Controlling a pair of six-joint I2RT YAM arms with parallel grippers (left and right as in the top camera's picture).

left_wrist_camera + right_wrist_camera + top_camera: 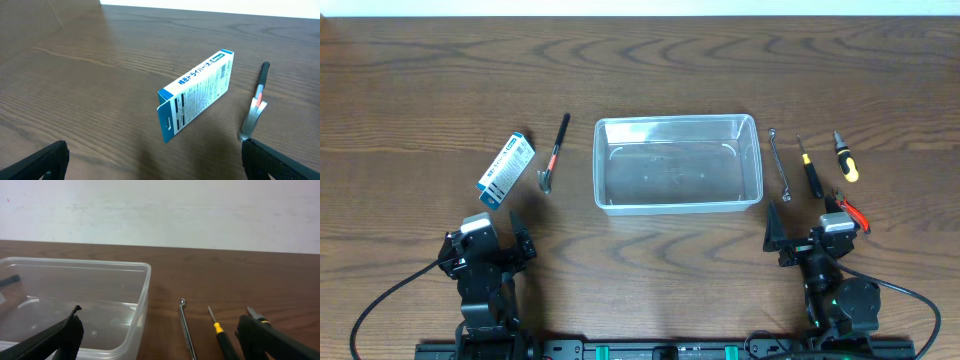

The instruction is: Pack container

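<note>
Now left gripper (160, 165), right gripper (165, 340) both apart, empty; container (600, 165) unfilled. Best grasp box (197, 95) across narrow faces, clearing rim when lowering.

Blue-and-white box (506, 169), wrench (780, 165), black screwdriver (809, 170), yellow screwdriver (845, 157), perhaps red pliers (851, 211)

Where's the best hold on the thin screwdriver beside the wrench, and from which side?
Take the thin screwdriver by its black handle, coming straight down from above and closing across its width. It lies flat, and the handle is its thickest part. The bare shaft looks too slim for a sure hold.
</note>
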